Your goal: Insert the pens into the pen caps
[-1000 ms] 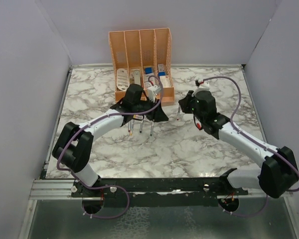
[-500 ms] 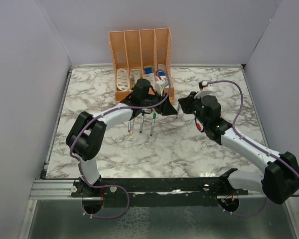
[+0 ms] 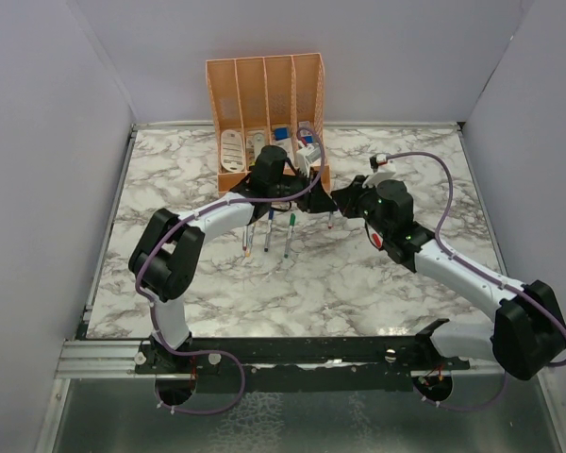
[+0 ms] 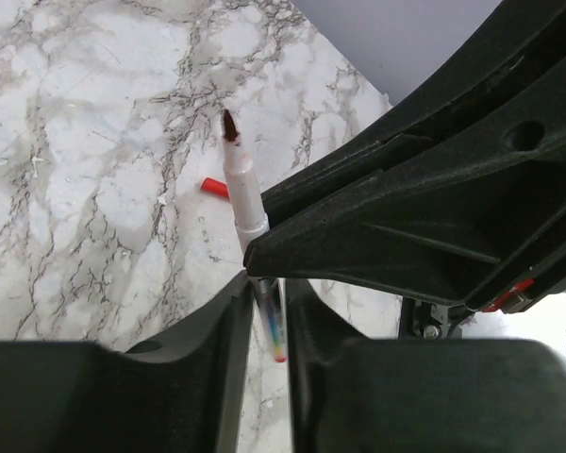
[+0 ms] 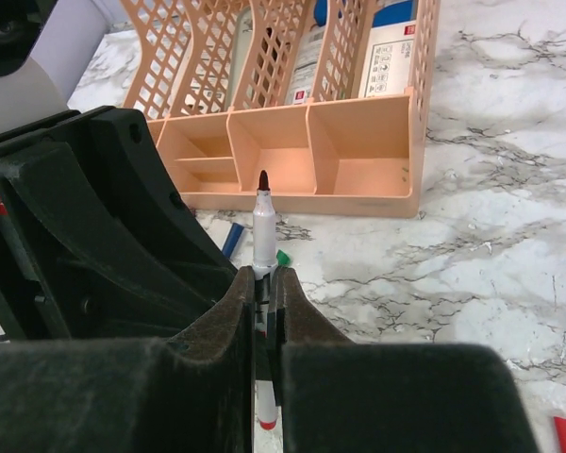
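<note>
Holding one pen above the worktop's middle, the right gripper is pinched tight on its barrel, the left gripper straddles it narrowly, contact not determinable; pen judged light, stiff and slippery, best gripped mid-barrel, clear of the tip.

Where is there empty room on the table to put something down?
Bare room: the front strip of the white-and-grey marble table between the loose silver-grey marker pens and the arm bases, and the back left beside the orange plastic organiser. Crowded: just before the organiser, where the left gripper and right gripper meet.
</note>
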`<state>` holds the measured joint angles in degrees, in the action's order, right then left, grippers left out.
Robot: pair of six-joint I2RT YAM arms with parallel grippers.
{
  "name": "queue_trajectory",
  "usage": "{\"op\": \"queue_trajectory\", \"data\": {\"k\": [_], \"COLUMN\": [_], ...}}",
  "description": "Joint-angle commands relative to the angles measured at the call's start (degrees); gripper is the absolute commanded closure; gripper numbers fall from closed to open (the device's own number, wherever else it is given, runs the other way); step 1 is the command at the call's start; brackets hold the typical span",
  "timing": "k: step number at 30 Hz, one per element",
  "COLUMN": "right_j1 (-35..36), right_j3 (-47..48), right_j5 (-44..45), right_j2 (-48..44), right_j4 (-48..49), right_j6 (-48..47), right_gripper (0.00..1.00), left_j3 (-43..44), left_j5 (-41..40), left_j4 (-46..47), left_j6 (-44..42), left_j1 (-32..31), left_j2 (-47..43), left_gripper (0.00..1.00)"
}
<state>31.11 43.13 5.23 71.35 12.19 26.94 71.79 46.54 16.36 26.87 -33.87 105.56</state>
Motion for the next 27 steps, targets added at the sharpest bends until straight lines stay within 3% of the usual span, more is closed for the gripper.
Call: {"op": "queue_trajectory", "data": {"k": [1,5,8,10,15,17,20,27], "right_j1": [-0.18,-0.18,-0.18,-0.18,-0.18,-0.18,-0.18,-0.18], "right_j3": [2.11,1.98,1.57,1.48,1.50,1.47,1.35,2.25], "right_j5": [-1.67,-2.35,-2.42,-2.49,-2.52,-2.47,-2.64,-2.24], "right_j2": [0.19,0.06,-0.33,-0.48,-0.59,-0.52,-0.52,-1.09], "right_j4": [2.80,2.76,3.14,3.19,3.54,3.55,3.57,1.17], "right_j6": [0.91,1.38,1.95,2.21,2.67,2.90,2.94,1.38], "right_gripper": [0.99,0.99,0.99,0.99,0.99,0.99,0.99,0.97], "left_j3": [0.00,-0.38,-0.44,-0.43,-0.75,-0.95,-1.25,-2.51], "left_j5": [1.58,1.55,1.58,1.66,1.93,1.94,1.59,-1.04], "left_j4": [2.89,3.36,3.82,4.09,4.30,4.29,4.37,4.13], "left_j6": [0.61,1.04,1.57,1.73,1.88,1.90,1.66,0.99], "left_j1": [-0.06,-0.09,-0.08,-0.15,-0.15,-0.15,-0.15,-0.14], "left_j2": [-0.30,-0.44,-0.31,-0.27,-0.27,-0.43,-0.84,-2.28], "left_gripper": [0.84,0.84,0.68,0.64,0.63,0.70,0.97,1.00]}}
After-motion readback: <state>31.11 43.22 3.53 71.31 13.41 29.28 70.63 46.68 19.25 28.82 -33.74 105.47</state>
